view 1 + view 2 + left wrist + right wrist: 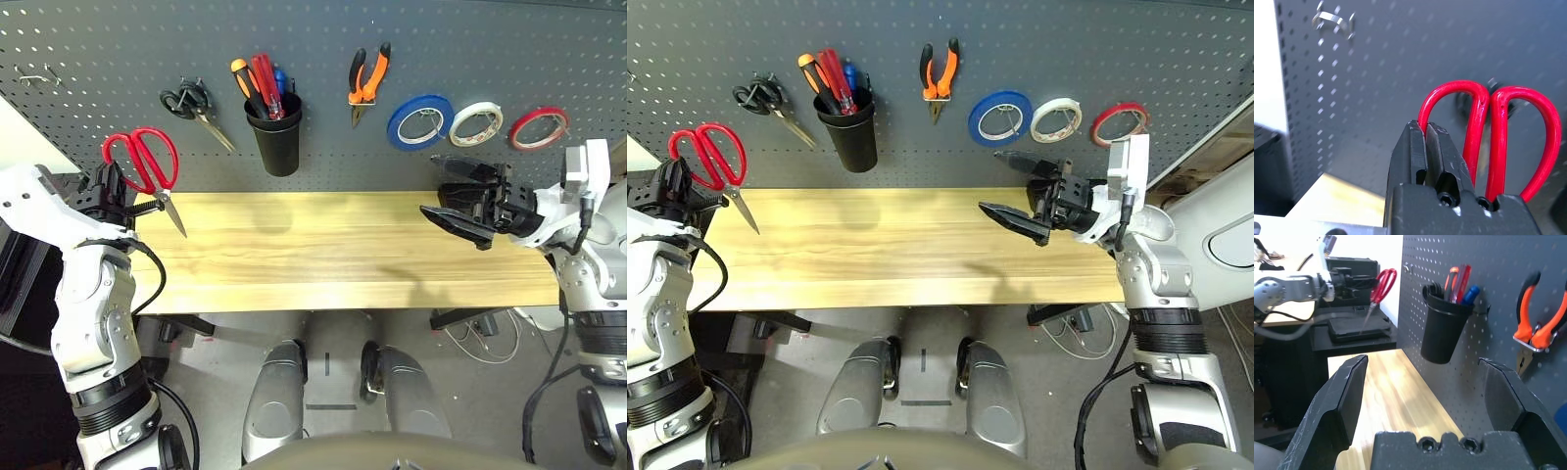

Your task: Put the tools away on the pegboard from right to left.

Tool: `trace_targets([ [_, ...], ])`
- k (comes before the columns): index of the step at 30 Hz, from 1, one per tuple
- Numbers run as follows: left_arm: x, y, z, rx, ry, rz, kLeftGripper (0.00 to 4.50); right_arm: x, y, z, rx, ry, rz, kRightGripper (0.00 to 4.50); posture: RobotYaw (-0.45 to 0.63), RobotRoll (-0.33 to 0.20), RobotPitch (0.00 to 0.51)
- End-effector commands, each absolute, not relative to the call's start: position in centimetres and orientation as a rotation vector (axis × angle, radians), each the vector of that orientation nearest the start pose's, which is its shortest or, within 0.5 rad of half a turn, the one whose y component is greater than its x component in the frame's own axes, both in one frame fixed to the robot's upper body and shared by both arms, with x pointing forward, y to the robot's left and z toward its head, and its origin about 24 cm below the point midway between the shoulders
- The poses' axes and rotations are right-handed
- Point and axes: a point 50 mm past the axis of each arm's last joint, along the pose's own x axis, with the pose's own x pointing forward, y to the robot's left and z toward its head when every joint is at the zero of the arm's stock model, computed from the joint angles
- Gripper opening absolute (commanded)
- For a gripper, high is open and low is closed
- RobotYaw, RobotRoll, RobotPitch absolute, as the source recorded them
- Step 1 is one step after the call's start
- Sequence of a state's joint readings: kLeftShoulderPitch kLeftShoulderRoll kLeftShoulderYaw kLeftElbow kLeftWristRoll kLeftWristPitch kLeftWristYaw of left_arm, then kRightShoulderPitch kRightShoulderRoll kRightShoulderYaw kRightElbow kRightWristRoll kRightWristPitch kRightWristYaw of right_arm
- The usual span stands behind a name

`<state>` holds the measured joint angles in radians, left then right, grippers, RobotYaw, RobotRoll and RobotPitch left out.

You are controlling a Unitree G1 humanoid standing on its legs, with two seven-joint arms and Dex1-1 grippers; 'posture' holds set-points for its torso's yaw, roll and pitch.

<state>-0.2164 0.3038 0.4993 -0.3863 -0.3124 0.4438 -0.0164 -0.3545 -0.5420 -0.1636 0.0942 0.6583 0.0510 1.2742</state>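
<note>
My left gripper [122, 191] is shut on one handle loop of the red-handled scissors [145, 162], seen close up as the scissors [1498, 137] in the left wrist view. It holds them in front of the pegboard [323, 176] at its left end, blades slanting down over the table's left edge. On the board hang the orange-and-black pliers [368, 78] and, at far right, the thin red tape ring [538, 127]. A red-handled screwdriver [265, 83] stands in the black cup [276, 137]. My right gripper [431, 186] hovers open and empty over the table's right part.
Black-handled scissors [191, 103] hang left of the cup. Blue tape [419, 119] and white tape [476, 122] hang beside the red ring. A bare metal hook [39, 76] sits at the board's upper left. The wooden table [313, 255] runs below the board.
</note>
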Motion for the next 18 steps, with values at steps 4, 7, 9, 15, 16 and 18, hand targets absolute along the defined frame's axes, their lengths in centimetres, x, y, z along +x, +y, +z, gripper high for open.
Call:
trace_targets([
  [4, 26.3, 27.0, 18.2, -0.047, -0.306, 0.252, 0.03, 27.6, -22.3, 16.3, -0.056, -0.368, 1.178, 4.50, 0.05, 0.000, 0.056],
  [7, 27.1, 27.0, 18.1, -0.023, -0.290, 0.259, 0.03, 27.5, -22.1, 16.1, -0.058, -0.370, 1.180, 4.50, 0.04, 0.000, 0.054],
  [9, 27.5, 27.3, 17.8, -0.006, -0.267, 0.281, 0.03, 27.4, -21.9, 16.0, -0.056, -0.374, 1.181, 4.50, 0.04, 0.000, 0.055],
  [15, 29.0, 28.0, 17.2, 0.030, -0.217, 0.298, 0.03, 27.1, -21.5, 15.8, -0.049, -0.372, 1.190, 4.50, 0.02, 0.000, 0.058],
  [16, 29.3, 28.1, 17.2, 0.033, -0.217, 0.299, 0.03, 27.0, -21.4, 15.7, -0.049, -0.370, 1.191, 4.50, 0.02, 0.000, 0.058],
  [18, 30.2, 27.9, 17.3, 0.027, -0.228, 0.275, 0.03, 26.9, -21.2, 15.6, -0.049, -0.370, 1.195, 4.50, 0.00, 0.000, 0.053],
])
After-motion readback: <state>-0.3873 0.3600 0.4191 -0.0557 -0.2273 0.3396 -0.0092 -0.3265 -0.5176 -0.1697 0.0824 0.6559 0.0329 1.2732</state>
